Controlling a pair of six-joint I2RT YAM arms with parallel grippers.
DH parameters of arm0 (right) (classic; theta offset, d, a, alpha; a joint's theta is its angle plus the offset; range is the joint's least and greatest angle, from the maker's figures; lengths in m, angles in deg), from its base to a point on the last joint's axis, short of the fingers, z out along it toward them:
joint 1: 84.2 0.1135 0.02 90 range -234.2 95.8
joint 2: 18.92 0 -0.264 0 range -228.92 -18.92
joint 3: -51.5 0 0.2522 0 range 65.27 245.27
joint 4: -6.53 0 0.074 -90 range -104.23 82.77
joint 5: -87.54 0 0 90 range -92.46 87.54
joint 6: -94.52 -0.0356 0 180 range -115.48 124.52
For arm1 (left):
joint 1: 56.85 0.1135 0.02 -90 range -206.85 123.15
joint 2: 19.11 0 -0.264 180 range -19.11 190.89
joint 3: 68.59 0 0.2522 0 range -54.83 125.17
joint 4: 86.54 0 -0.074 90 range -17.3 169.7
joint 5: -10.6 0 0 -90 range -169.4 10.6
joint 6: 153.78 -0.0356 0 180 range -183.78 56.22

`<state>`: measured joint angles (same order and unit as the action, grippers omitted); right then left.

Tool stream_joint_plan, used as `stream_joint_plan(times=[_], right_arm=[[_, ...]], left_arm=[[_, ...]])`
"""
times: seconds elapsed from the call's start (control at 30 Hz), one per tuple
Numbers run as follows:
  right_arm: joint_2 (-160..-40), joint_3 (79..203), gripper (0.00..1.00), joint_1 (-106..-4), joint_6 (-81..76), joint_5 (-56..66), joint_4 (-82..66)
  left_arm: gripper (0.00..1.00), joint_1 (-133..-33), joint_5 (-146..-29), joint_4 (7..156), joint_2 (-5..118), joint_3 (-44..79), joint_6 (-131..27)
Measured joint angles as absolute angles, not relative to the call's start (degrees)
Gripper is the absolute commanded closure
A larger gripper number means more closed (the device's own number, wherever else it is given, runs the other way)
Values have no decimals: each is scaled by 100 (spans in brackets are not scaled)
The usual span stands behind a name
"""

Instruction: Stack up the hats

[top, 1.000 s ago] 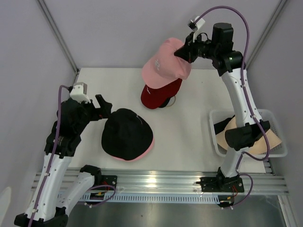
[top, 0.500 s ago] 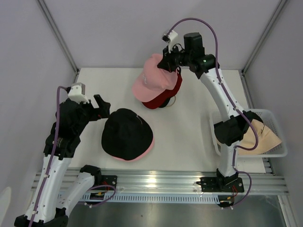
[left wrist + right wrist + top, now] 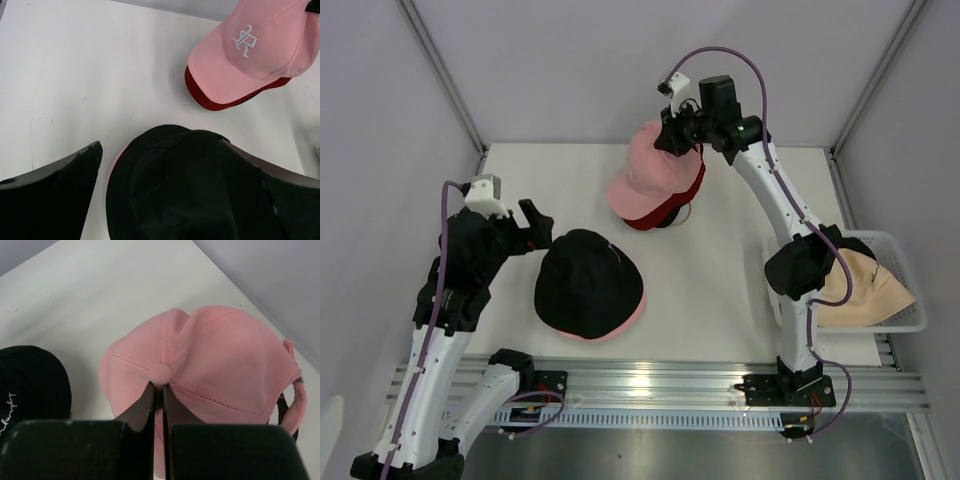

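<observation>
A pink baseball cap [image 3: 650,175] rests over a red cap [image 3: 675,207] at the back middle of the table, with a black cap edge under them. My right gripper [image 3: 672,138] is shut on the pink cap's crown [image 3: 200,370], pinching the fabric by the top button. A black bucket hat [image 3: 587,281] lies on a pink hat whose brim [image 3: 636,310] shows at its near right edge. My left gripper [image 3: 532,226] is open and empty, just left of the black hat. In the left wrist view the black hat [image 3: 175,185] sits between my fingers, with the pink cap [image 3: 250,50] beyond.
A white mesh basket [image 3: 910,322] stands at the right edge and holds a cream hat [image 3: 860,290]. Grey walls enclose the white table [image 3: 720,290]. A metal rail [image 3: 650,385] runs along the near edge.
My right gripper has carried the pink cap left and down onto the red cap. The left arm has not moved.
</observation>
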<state>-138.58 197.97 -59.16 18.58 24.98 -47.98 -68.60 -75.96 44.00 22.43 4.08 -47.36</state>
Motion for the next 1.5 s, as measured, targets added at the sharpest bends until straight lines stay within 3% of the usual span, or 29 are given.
stream_joint_plan(times=[0.33,0.5,0.53,0.63,0.73,0.9,1.2,1.5], right_arm=[[-13858,19334,98,-5678,1989,2268,-4818],[-13785,18940,49,-5626,1937,2045,-4755],[-13746,18827,33,-5630,1919,2026,-4735],[-13632,18709,13,-5636,1845,2034,-4724],[-13486,18763,5,-5698,1714,2021,-4696],[-13263,19286,5,-6100,1275,2067,-4479],[-12894,19349,27,-7121,752,1575,-3911],[-13755,19342,29,-7147,813,1405,-3946]], left_arm=[[0,-6803,-7609,4400,2344,408,-4736],[0,-6772,-7635,4402,2388,408,-4734],[0,-6768,-7642,4402,2401,408,-4734],[0,-6755,-7660,4402,2464,408,-4729],[1,-6753,-7666,4404,2519,408,-4723],[0,-6753,-7769,4404,2678,443,-4670],[1,-6746,-8029,4360,3205,1123,-4550],[0,-6737,-8352,4623,4707,2218,-4198]])
